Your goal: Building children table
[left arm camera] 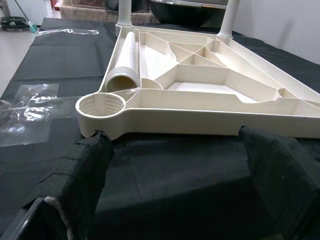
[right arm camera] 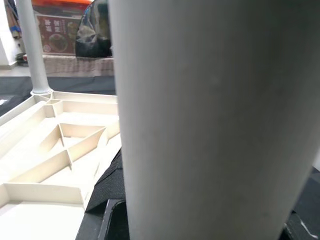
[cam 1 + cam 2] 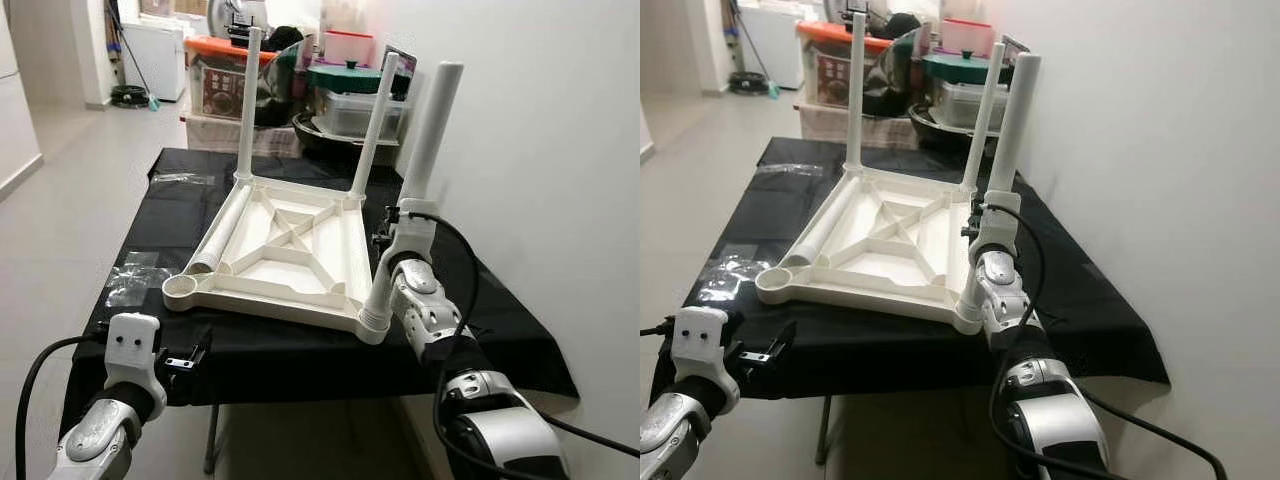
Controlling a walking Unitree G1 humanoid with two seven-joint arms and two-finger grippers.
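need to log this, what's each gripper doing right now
left gripper: open, holding nothing, near the empty socket
right gripper: shut on the table leg

One tabletop point(image 3: 290, 245) lies upside down at the frame's centre. Three legs point(image 3: 247, 100) stand upright in its corner sockets; a fourth leg point(image 3: 225, 232) lies loose inside it, lower left. One socket point(image 3: 183, 290) is open. Two grippers: left point(image 3: 190, 358), right point(image 3: 392, 222).

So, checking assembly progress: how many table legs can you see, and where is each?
4. Two stand in the far corner sockets, one stands in the near right socket at the right tool, one lies loose inside the tabletop.
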